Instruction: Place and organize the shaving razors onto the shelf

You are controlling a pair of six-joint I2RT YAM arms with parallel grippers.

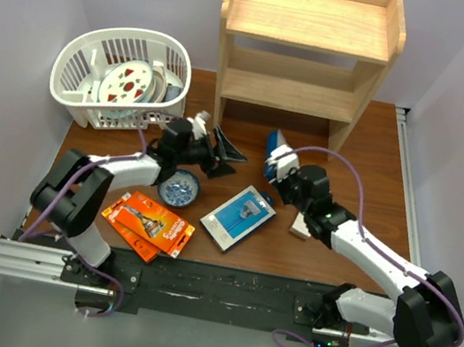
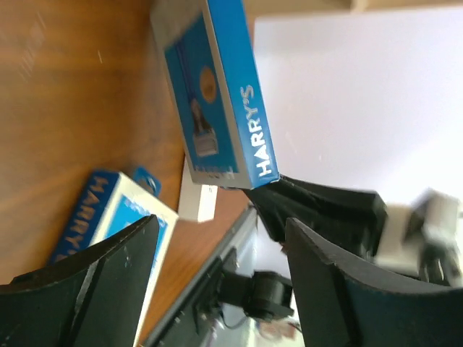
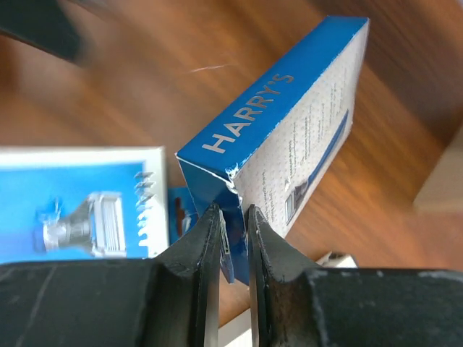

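Right end effector (image 3: 230, 217) pinching the corner of a blue Harry's box (image 3: 289, 137) at centre frame, left end effector (image 2: 221, 225) spread wide, pine shelf (image 1: 312, 26) at upper centre, orange razor packs (image 1: 149, 224) flat on the desk (image 1: 373, 189) at lower left

Basket (image 1: 71, 78) left of shelf (image 1: 313, 21); razor packs (image 1: 238, 218) before both

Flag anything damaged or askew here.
The Harry's box pinched in the right gripper has a frayed, torn corner beside the grip and is held at a slant. The orange packs lie overlapped and crooked.
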